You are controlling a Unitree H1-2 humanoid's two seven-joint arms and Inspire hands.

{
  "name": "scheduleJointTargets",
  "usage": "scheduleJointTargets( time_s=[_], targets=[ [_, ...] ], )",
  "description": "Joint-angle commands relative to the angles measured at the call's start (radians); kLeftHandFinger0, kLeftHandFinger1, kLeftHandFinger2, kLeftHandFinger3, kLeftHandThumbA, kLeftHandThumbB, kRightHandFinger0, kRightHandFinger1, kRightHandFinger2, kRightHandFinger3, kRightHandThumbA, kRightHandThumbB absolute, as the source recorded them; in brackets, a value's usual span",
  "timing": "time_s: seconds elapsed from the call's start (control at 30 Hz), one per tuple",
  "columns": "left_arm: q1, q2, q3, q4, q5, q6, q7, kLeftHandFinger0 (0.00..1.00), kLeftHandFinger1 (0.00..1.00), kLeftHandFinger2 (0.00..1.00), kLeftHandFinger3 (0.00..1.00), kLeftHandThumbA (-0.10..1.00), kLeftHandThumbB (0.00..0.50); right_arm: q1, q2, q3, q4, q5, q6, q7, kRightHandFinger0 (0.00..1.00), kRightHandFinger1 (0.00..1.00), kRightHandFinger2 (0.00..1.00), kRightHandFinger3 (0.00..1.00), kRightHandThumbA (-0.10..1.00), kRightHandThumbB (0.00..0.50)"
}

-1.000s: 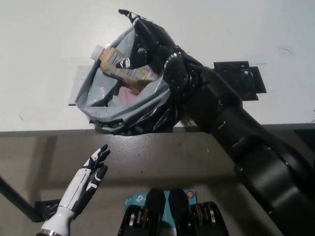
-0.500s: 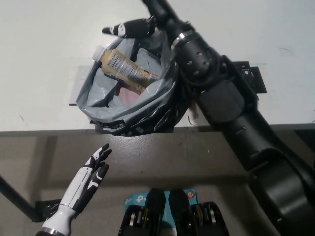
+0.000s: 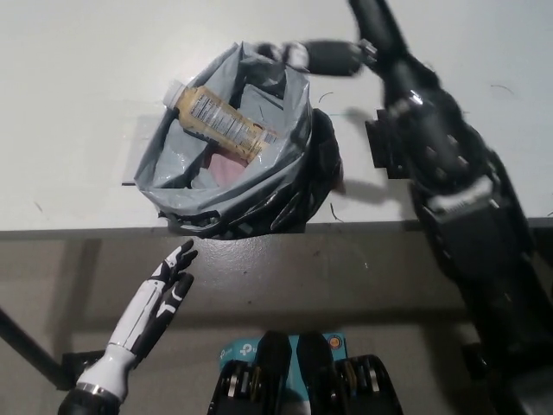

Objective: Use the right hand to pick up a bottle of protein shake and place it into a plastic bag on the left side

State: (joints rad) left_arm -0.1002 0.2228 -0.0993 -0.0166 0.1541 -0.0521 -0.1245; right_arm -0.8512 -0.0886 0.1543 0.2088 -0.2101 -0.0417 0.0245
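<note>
A tan protein shake bottle (image 3: 221, 121) with a white cap lies on its side inside the grey plastic bag (image 3: 226, 186), across its open mouth. My black right hand (image 3: 318, 57) hovers over the bag's far right rim, its fingers apart and nothing in them. It no longer touches the bottle. My white left hand (image 3: 164, 290) rests open below the table's front edge at the lower left.
The bag sits near the front edge of the white table (image 3: 78, 78). A black flat bracket (image 3: 380, 143) lies on the table to the right, partly hidden behind my right arm.
My right hand moved clear of the bottle, which stays in the bag, and drew away up and to the right. The left hand shifted slightly.
</note>
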Motion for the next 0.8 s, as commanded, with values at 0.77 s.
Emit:
scheduleJointTargets(
  time_s=[0.77],
  targets=[
    [0.089,-0.004,0.035,0.015,-0.055,-0.073,0.001,1.0,1.0,1.0,1.0,1.0,0.18,0.835,0.041,-0.091,-0.334,0.169,-0.3,-0.039,1.0,1.0,1.0,1.0,0.9,0.171]
  ],
)
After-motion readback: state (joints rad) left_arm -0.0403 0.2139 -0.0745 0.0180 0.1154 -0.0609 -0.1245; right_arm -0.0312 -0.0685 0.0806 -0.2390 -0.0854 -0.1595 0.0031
